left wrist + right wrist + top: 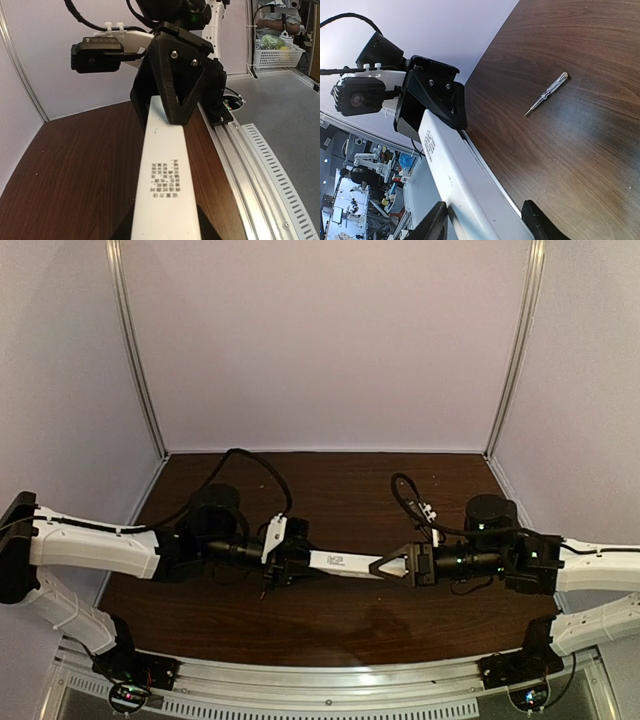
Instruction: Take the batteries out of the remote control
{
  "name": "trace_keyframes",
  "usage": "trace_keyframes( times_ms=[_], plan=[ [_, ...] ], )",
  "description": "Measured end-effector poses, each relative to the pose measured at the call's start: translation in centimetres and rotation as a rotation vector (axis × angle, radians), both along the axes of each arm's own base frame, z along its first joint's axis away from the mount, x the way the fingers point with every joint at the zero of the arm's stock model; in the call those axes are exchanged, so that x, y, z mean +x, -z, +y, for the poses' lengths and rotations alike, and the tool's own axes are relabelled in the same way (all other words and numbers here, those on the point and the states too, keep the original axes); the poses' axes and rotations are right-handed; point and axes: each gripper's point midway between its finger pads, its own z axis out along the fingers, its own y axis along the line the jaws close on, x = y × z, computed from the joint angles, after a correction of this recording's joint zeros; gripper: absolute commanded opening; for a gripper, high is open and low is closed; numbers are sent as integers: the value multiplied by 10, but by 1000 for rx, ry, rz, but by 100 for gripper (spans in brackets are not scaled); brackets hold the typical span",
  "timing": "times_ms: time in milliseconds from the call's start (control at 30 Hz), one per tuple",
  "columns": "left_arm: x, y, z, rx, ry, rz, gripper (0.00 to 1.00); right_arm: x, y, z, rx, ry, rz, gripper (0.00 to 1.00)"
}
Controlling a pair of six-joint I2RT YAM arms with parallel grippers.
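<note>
Top view, left arm: reaches in from the left edge with its forearm low and nearly level over the table (330, 625); the left gripper (285, 562) points right.
Top view, right arm: mirrors it from the right edge, and the right gripper (395, 565) points left, nose to nose with the other.
Top view, remote control (340, 562): a slim white bar spanning the gap between the two grippers, near the middle of the table, with a small dark mark on its upper face.
Top view, fingers: each pair is clamped on one end of the bar.
Left wrist view, pose: the camera looks along the bar toward the right gripper, whose black triangular finger lies over the far end.
Left wrist view, remote control: a plain white face with a small block of printed text, raised clear of the dark wood.
Right wrist view, pose: this gripper's own two black fingers flank the near end, and the left gripper grips the far end.
Right wrist view, screwdriver (546, 94): lies flat on the wood, well apart from the bar.
</note>
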Motion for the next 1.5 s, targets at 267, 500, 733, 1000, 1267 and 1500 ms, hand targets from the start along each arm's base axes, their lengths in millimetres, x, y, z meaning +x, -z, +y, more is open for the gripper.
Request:
trace_keyframes(
  times_ms=[267, 500, 733, 1000, 1267, 1500],
  plan=[
    [-4, -1, -1, -10, 15, -4, 0, -5, -12, -6, 85, 5, -27, 30],
    [-5, 16, -1, 8, 16, 24, 0, -4, 4, -5, 97, 13, -6, 22],
    [-6, 31, 2, 9, 9, 52, 0, -3, 15, -3, 95, 15, 12, 25],
    [-3, 50, -2, 6, 1, 101, 0, 0, 33, -5, 46, 33, 20, 63],
    [1, 63, -6, 4, -24, 152, 0, 7, 65, -19, -85, 98, 30, 84],
    [5, 66, -8, -4, -37, 152, 0, 11, 73, -31, -146, 149, 35, 94]
  ],
)
